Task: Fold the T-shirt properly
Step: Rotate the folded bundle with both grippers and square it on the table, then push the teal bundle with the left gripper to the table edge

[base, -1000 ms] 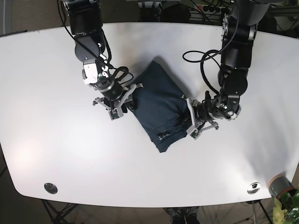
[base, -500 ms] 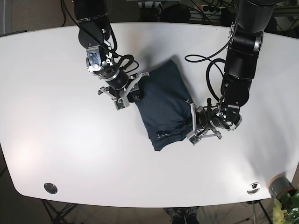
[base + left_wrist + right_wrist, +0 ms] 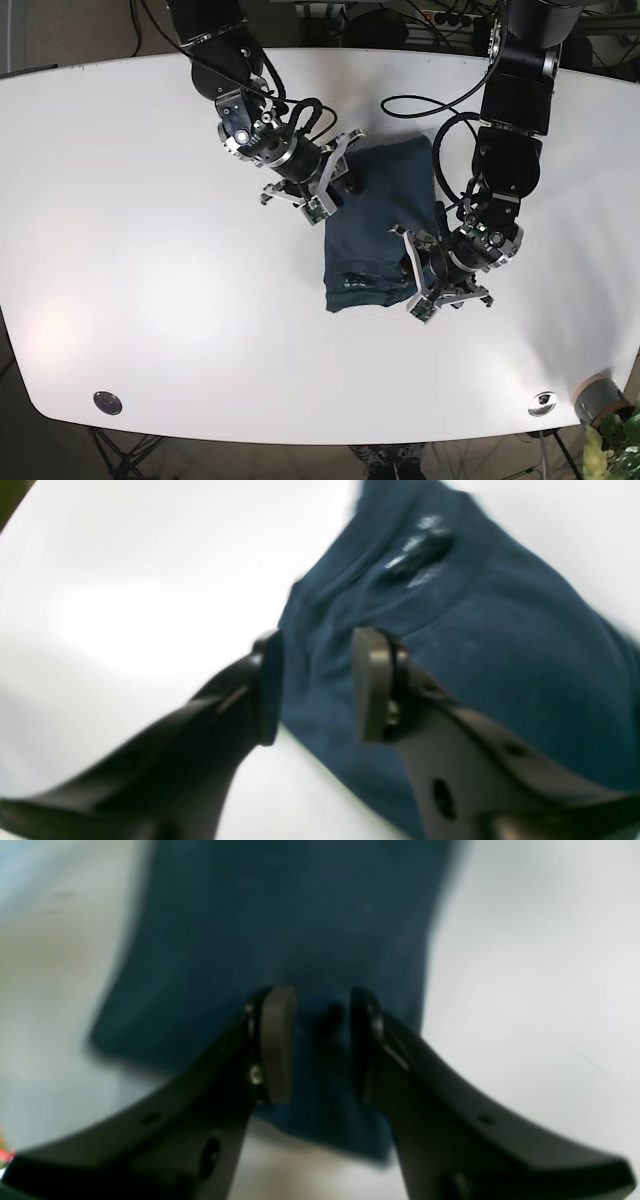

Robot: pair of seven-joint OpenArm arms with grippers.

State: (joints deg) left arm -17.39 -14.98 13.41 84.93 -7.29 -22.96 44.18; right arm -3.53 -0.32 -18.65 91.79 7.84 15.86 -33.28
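the folded t-shirt (image 3: 375, 225) is seen just right of the table (image 3: 120, 200) centre; it is flanked by the right tool (image 3: 330, 185) at 10 o'clock and the left tool (image 3: 425, 285) at 4 o'clock, the left parted and empty, the right pinching the shirt's edge; folds could be dragged open if an edge is snagged

Bright even light, soft glare on the white table (image 3: 120, 250), both wrist views blurred, perhaps from motion
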